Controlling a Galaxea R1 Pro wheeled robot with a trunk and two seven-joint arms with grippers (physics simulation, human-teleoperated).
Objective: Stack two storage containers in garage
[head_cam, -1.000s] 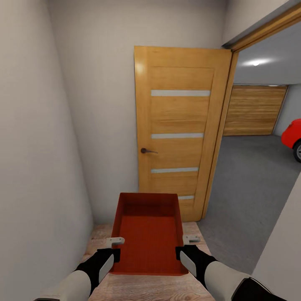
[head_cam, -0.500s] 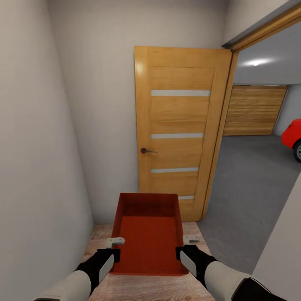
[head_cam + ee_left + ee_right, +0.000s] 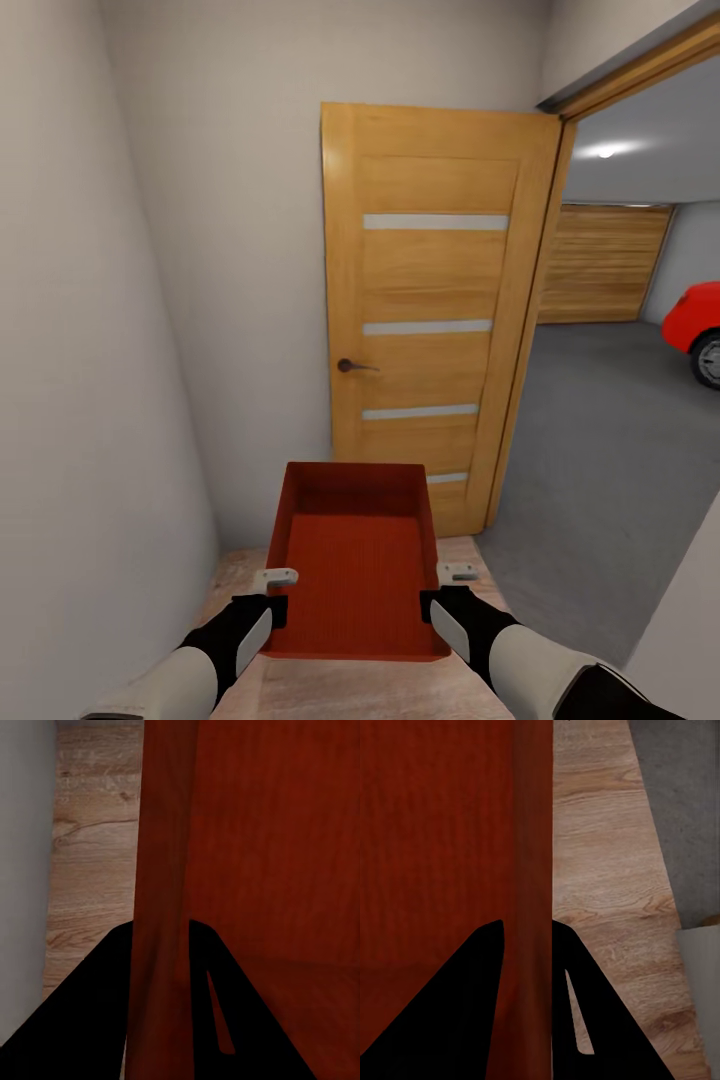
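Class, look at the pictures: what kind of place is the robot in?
Probably a narrow house hallway beside a garage: an open wooden door, wood plank flooring, and a grey concrete floor with a red car beyond.

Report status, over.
Left gripper and right gripper clamp the container walls. Garage floor ahead-right. Open door dead ahead.

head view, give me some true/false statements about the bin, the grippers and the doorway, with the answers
1. Both grippers hold one storage container by its side walls. True: left gripper and right gripper each clamp a wall.
2. The container holds a stack of boxes. False: it is empty.
3. The wooden door stands open. True.
4. A blue truck sits in the garage. False: part of a red car shows.
5. The robot stands on grey concrete. False: wood plank flooring lies under the container; the grey floor lies beyond the doorway.
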